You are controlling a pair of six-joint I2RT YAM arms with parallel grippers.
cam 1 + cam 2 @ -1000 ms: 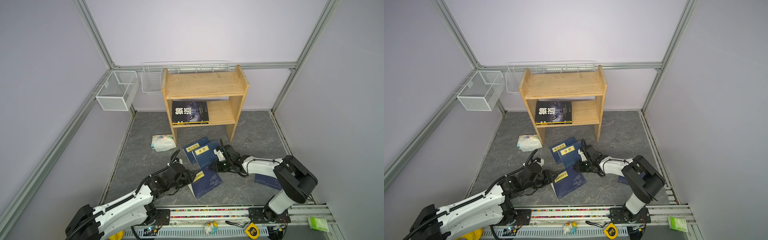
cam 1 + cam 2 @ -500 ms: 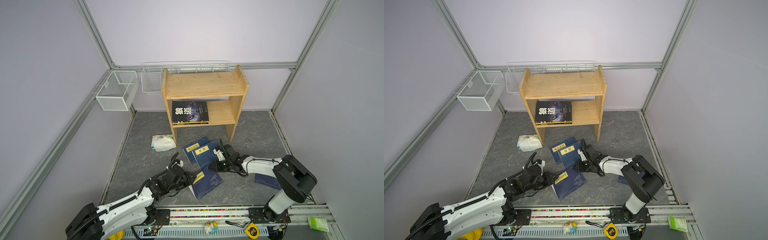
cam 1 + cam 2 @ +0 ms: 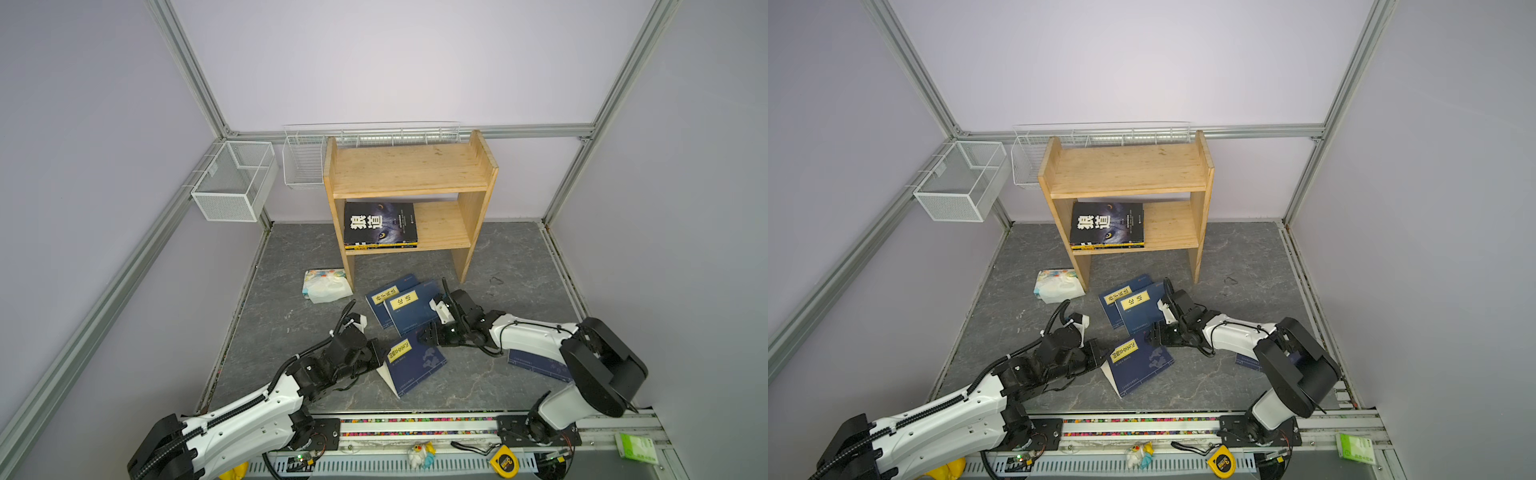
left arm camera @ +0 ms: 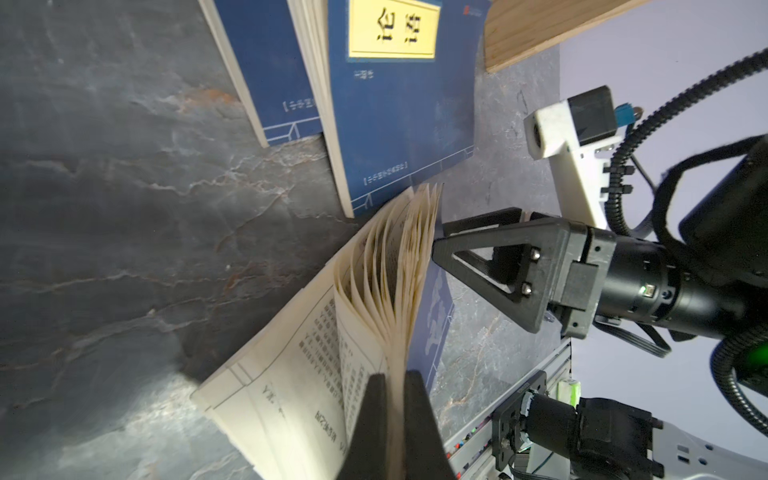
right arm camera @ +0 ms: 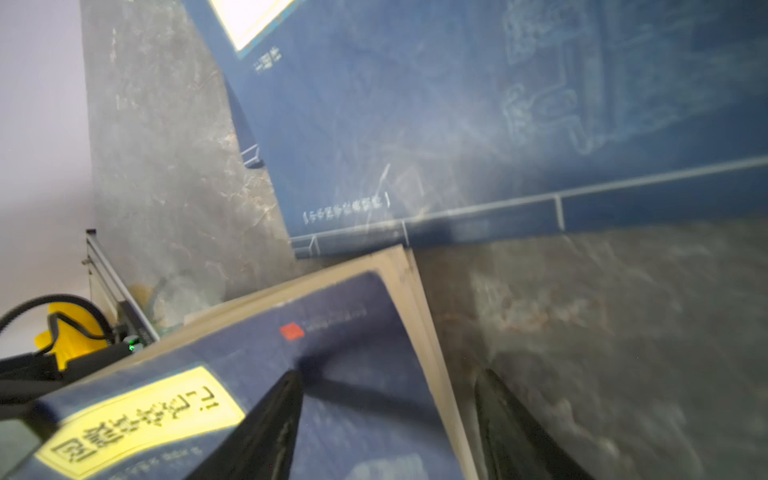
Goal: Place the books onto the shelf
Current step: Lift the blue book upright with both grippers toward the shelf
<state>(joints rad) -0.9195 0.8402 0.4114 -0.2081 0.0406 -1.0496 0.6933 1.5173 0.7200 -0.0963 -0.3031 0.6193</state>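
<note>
A navy book (image 3: 415, 368) is held tilted on the floor (image 3: 478, 386), front and centre, with its left edge raised and its pages fanned. That edge is pinched by the left gripper (image 4: 392, 378), whose fingers are closed on it. The right gripper (image 3: 424, 336) is placed at the book's far right corner, fingers spread, one over the cover and one past the edge. Just beyond, two more navy books (image 3: 409, 309) lie overlapped before the shelf (image 3: 409, 170). A fourth navy book (image 3: 538, 365) is seen under the right arm. A black book (image 3: 380, 222) lies on the lower board.
</note>
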